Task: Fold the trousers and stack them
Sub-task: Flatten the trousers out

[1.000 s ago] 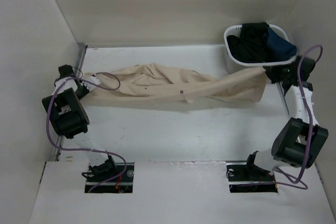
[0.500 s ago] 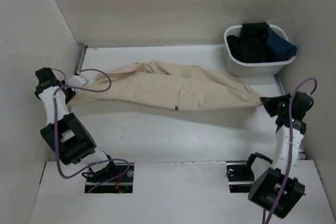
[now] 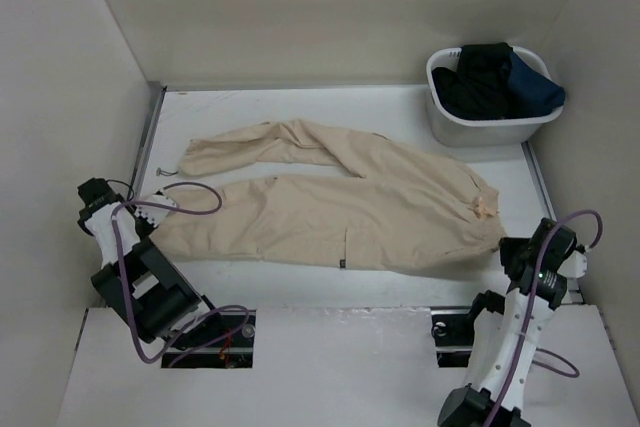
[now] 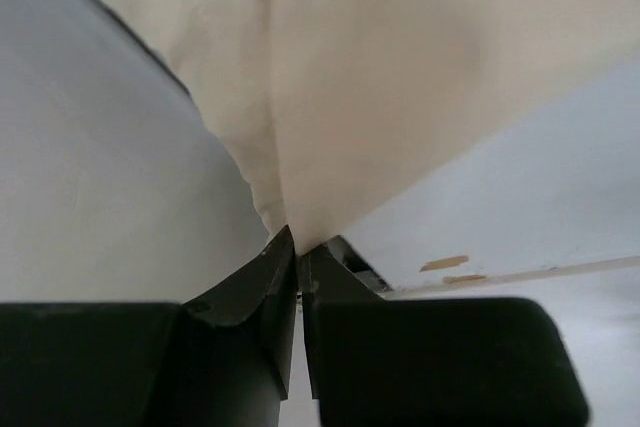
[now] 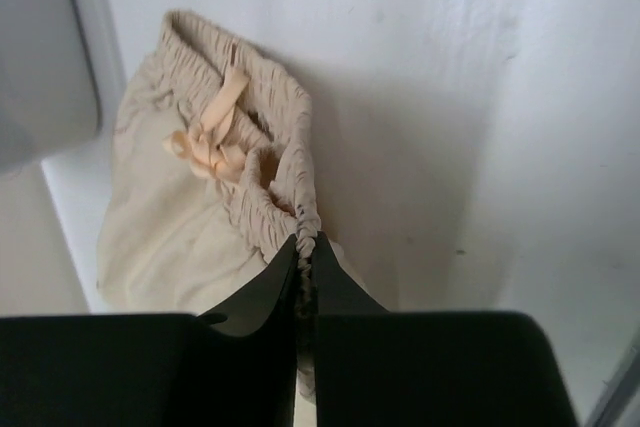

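The beige trousers (image 3: 340,209) lie spread across the table, waistband at the right, both legs running left. My left gripper (image 3: 162,215) is shut on the hem of the near leg (image 4: 300,127) at the table's left front. My right gripper (image 3: 505,250) is shut on the gathered waistband (image 5: 290,172) at the right front; the drawstring bow (image 5: 205,142) shows beside it. The far leg (image 3: 250,145) lies loose towards the back left.
A white basket (image 3: 480,130) with black and navy garments (image 3: 500,77) stands at the back right. Cream walls close in the left, back and right. Purple cables (image 3: 190,192) loop off both arms. A white shelf (image 3: 340,367) covers the near edge.
Both grippers have pulled the trousers towards the near edge and the right one has lowered its end. The cloth, stretched in the air before, now lies partly on the table with the legs apart, its near side still held up at both ends.
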